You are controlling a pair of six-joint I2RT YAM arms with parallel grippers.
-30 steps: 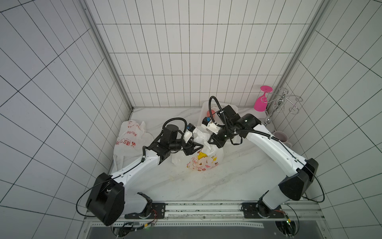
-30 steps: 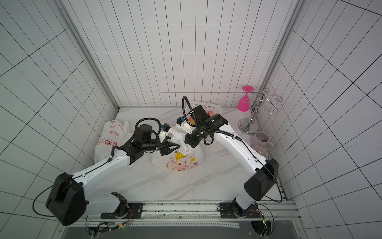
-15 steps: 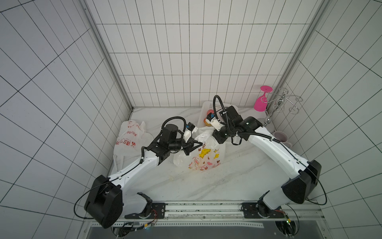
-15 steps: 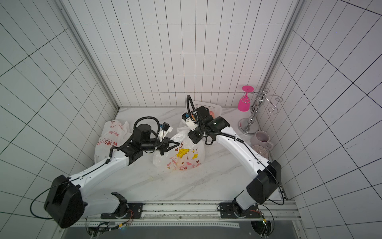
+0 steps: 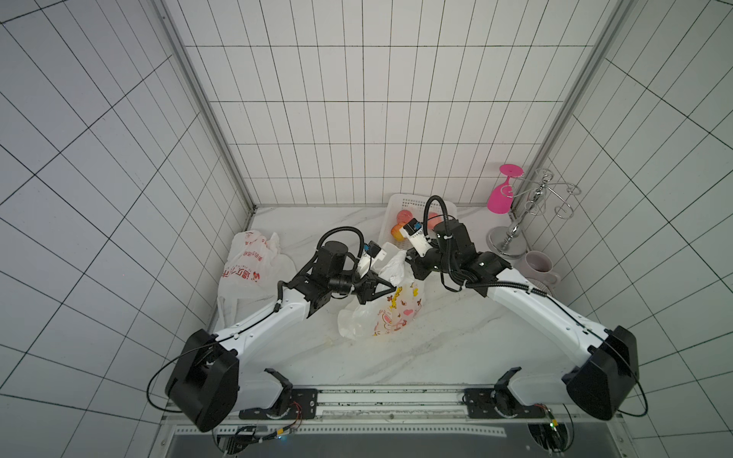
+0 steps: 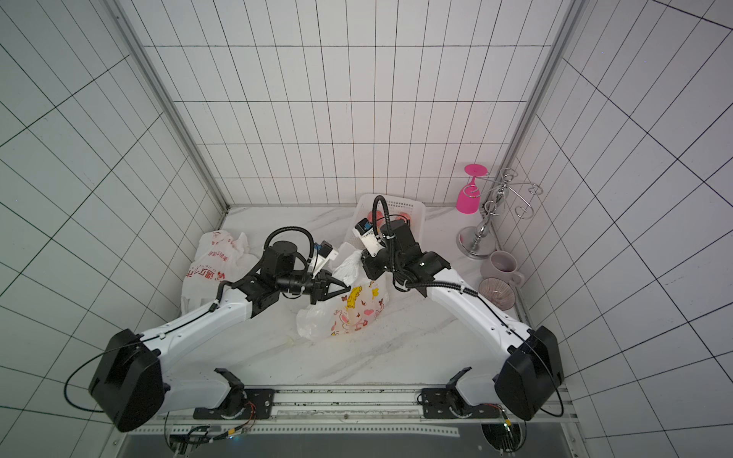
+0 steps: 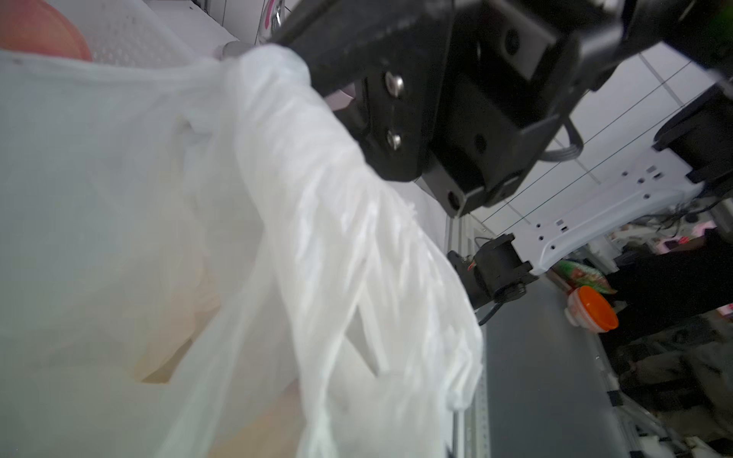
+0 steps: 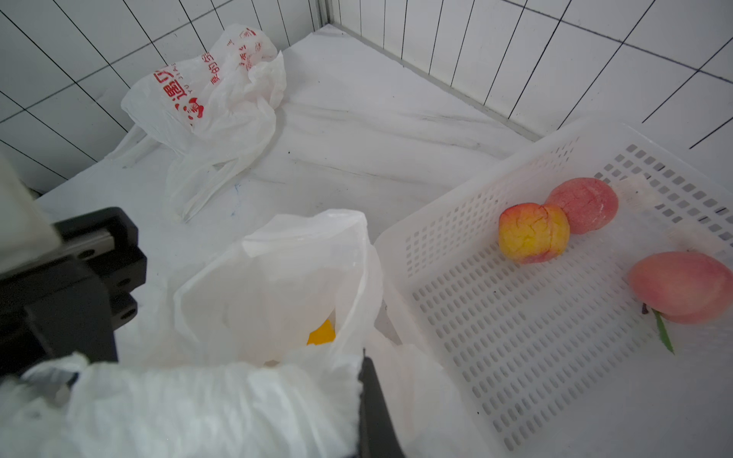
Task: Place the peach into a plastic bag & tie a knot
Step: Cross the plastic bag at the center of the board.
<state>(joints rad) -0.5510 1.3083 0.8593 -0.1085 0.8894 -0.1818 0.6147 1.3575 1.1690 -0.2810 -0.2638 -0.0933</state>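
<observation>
A clear plastic bag (image 5: 390,315) (image 6: 351,313) with cartoon prints hangs stretched up from the marble top. Its twisted white handle (image 7: 317,190) (image 8: 206,400) runs up to my right gripper (image 5: 408,265) (image 6: 363,262), which is shut on it. My left gripper (image 5: 390,286) (image 6: 344,287) sits against the bag's upper side; plastic covers its jaws in the left wrist view. A yellow-orange patch (image 8: 321,333) shows inside the bag's mouth; I cannot tell whether it is a peach. Three loose peaches (image 8: 533,238) (image 8: 583,204) (image 8: 682,285) lie in the white basket (image 8: 515,337).
A second white bag (image 5: 250,265) (image 6: 214,265) (image 8: 206,99) with red print lies crumpled at the left wall. The basket (image 5: 392,206) stands at the back. At the right are a pink glass (image 5: 501,194) on a metal rack (image 5: 515,234), a mug (image 5: 537,265) and a bowl (image 6: 496,291).
The bag still hangs about as high as before between the grippers. Both grippers have shifted only slightly.
</observation>
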